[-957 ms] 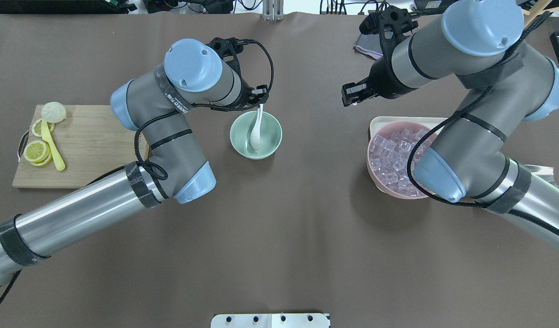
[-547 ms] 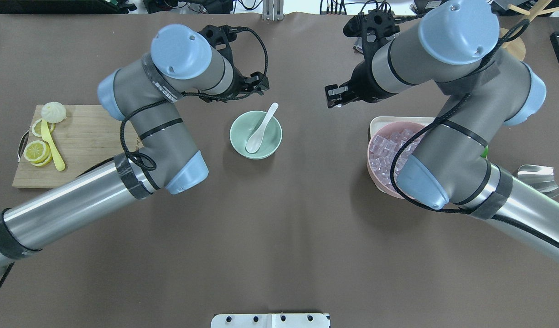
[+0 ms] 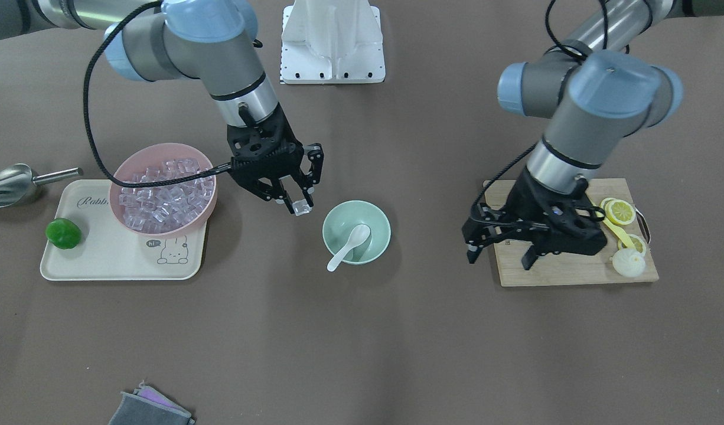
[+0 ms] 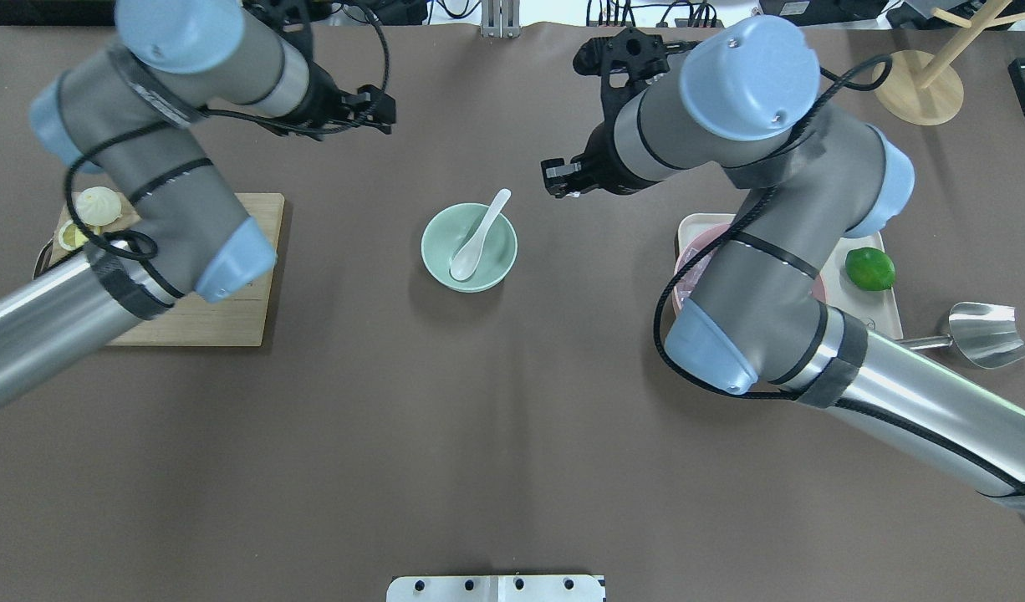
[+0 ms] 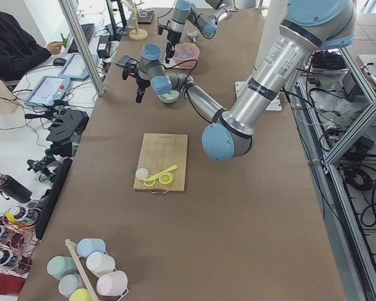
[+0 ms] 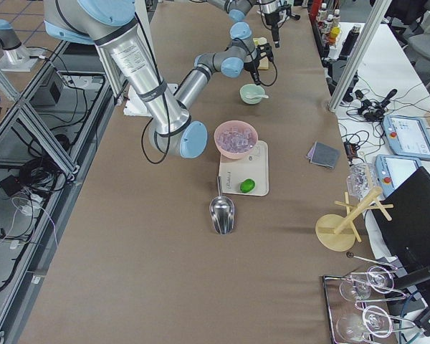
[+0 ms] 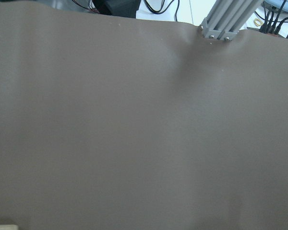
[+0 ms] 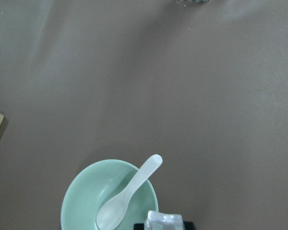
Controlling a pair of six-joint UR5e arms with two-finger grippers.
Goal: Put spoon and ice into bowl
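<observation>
As seen from the operators' side, a metal scoop [image 3: 7,180] lies at the far left of the counter [image 3: 362,342]. Next, a cream tray [image 3: 102,260] carries a lime [image 3: 64,233] and a pink bowl [image 3: 161,150] heaped with ice [image 3: 161,198]. To its right, the right end effector [image 3: 296,202] is clenched on a single ice cube [image 3: 302,208], held above the counter between the two bowls, just beside the mint-green bowl [image 3: 343,221]. That bowl contains only the spoon [image 3: 351,241], scoop down inside, handle propped on the rim and projecting past it. Further right, the left end effector [image 3: 499,258] hangs released, jaws spread and empty, well apart from the bowl. It is over the edge of a wooden cutting board [image 3: 568,274] bearing lemon slices [image 3: 620,211], a yellow utensil [image 3: 616,233] and a bun [image 3: 628,262]. Surface: plain brown covering, with a folded grey cloth [image 3: 149,410] at its near edge. An operator [image 5: 9,41] sits at a desk beside the counter.
</observation>
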